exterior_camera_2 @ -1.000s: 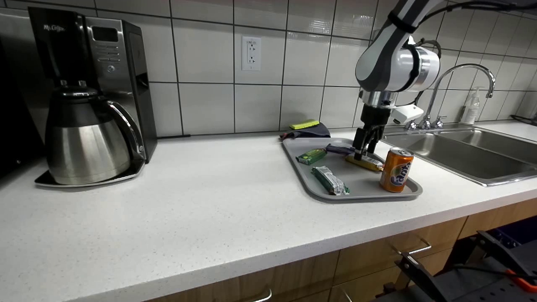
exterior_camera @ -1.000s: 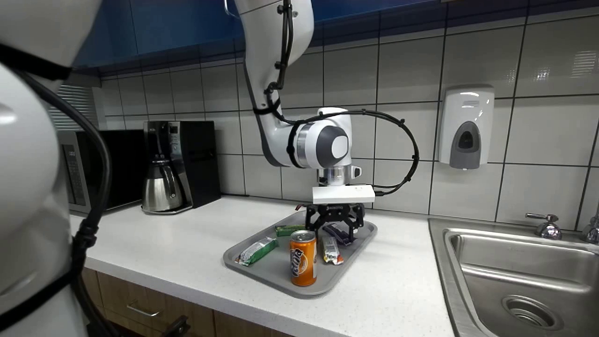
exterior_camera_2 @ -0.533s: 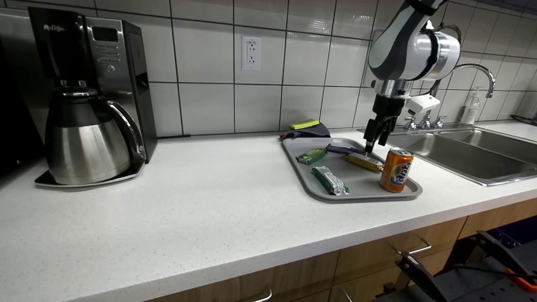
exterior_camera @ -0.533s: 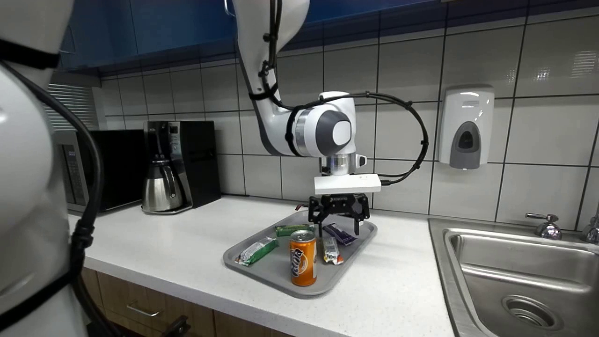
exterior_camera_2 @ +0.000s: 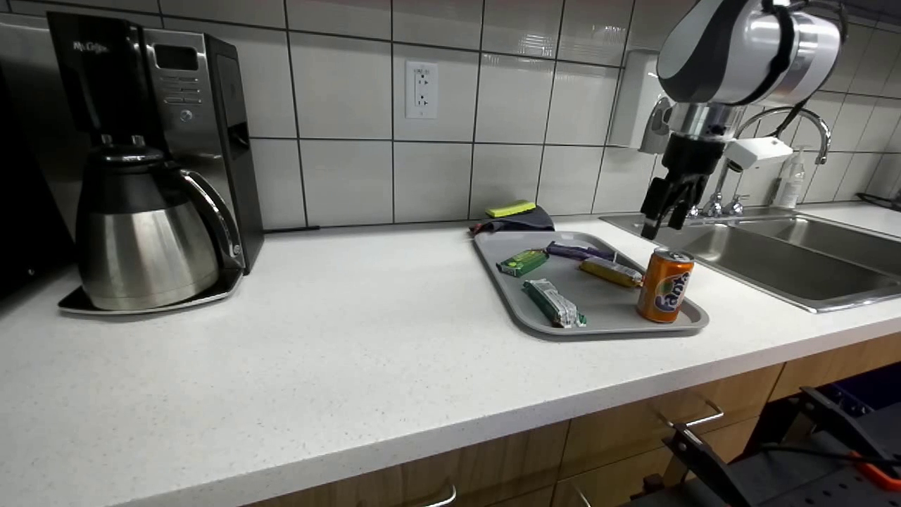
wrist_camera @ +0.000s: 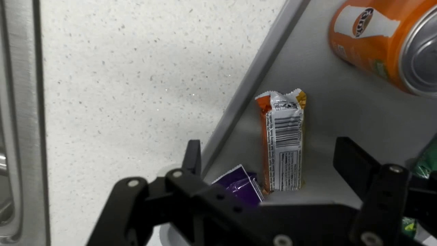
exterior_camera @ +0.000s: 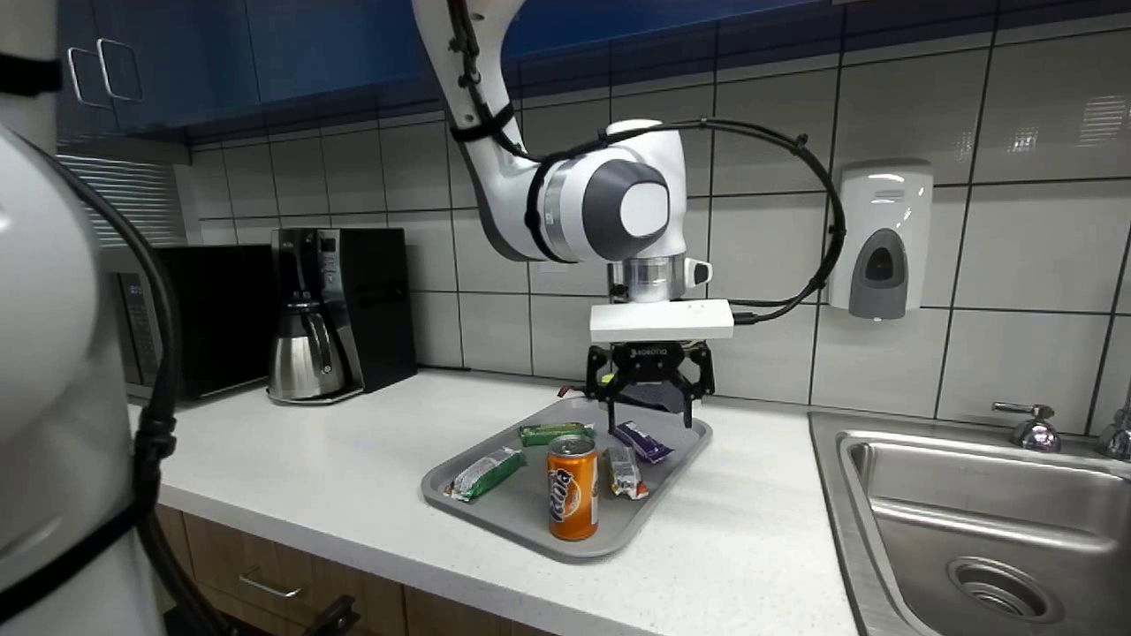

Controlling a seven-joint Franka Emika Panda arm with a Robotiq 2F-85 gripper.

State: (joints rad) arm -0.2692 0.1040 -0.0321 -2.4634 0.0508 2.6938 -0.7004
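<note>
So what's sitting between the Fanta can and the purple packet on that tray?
A wrapped bar, white side up, lies between the Fanta can and the purple packet; the wrist view shows it.

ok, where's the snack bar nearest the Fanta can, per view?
In an exterior view: snack bar, lower middle.
In an exterior view: snack bar, right of centre, yellow side showing.
Wrist view: snack bar, right of centre.
Shared landmark: orange Fanta can, in all three.

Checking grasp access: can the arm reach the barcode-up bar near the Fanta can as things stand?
Probably yes: the gripper hangs open and empty, and in the wrist view the barcode-up bar shows below, between the jaws, nothing on top. The purple bar crowds one end, though.
</note>
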